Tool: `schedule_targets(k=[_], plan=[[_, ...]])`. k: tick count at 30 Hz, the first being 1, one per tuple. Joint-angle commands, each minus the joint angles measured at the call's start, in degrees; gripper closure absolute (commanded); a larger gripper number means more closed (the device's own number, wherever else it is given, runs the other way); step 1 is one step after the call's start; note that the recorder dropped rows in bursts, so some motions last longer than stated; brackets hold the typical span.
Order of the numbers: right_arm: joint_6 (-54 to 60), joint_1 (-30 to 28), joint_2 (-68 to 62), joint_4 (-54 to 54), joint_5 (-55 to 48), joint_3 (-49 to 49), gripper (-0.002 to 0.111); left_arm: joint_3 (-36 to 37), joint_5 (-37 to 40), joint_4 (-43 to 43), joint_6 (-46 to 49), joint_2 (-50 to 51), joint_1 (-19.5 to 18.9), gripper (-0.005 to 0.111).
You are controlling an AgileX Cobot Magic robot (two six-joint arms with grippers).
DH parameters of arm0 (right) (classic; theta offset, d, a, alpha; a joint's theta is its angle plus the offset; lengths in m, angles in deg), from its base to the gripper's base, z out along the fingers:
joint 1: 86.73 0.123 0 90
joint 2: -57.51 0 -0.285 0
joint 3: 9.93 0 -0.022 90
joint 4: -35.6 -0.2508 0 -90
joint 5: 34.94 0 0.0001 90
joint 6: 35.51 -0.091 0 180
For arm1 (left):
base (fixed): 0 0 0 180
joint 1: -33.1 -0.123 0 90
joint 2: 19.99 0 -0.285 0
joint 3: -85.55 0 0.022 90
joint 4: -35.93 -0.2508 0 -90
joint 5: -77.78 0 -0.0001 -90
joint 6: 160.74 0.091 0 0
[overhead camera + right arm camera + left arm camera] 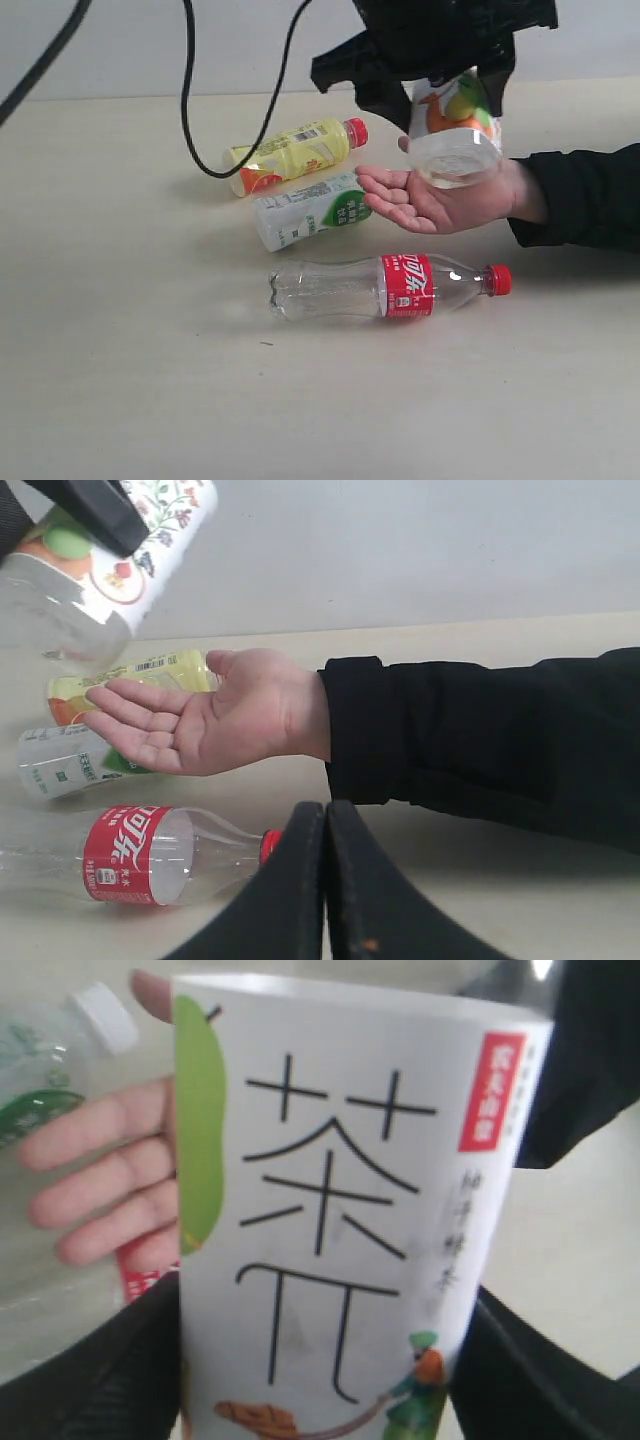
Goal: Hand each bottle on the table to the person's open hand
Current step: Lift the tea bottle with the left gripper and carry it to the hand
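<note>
My left gripper (445, 95) is shut on the clear bottle with the white-green-orange label (455, 125), held base-down just above the person's open hand (435, 200). Close up, that label (340, 1210) fills the left wrist view between the black fingers (90, 1370), with the hand (110, 1180) behind it. On the table (120, 380) lie the yellow bottle (295, 153), the white bottle with a green label (310, 210) and the clear red-label bottle (385, 287). My right gripper (326, 815) is shut and empty, well above the table near the red cap (270, 842).
A black cable (190, 110) loops down in the air in front of the yellow bottle. The person's black sleeve (585, 195) comes in from the right edge. A pale wall stands behind the table.
</note>
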Motion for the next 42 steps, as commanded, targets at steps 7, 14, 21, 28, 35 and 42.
schedule_targets(k=[7, 14, 21, 28, 35, 42], plan=[[0.21, 0.22, 0.25, 0.17, 0.44, -0.28, 0.108, -1.35, -11.09, 10.13, 0.38, 5.74, -0.97, 0.107], [0.32, 0.22, 0.25, 0.17, 0.44, -0.28, 0.108, -1.35, -6.16, 12.92, 0.38, 7.34, -4.13, 0.107], [0.32, 0.22, 0.25, 0.17, 0.44, -0.28, 0.108, -1.35, -0.99, 11.1, 0.38, 8.69, -5.75, 0.107], [0.32, 0.22, 0.25, 0.17, 0.44, -0.28, 0.108, -1.35, -2.37, 10.95, 0.78, 9.49, -5.97, 0.105], [0.32, 0.22, 0.25, 0.17, 0.44, -0.28, 0.108, -1.35, -2.37, 10.85, 4.46, 9.49, -5.97, 0.021], [0.26, 0.22, 0.25, 0.17, 0.44, -0.28, 0.108, -1.35, -2.27, 10.85, 10.63, 9.01, -5.97, 0.002]])
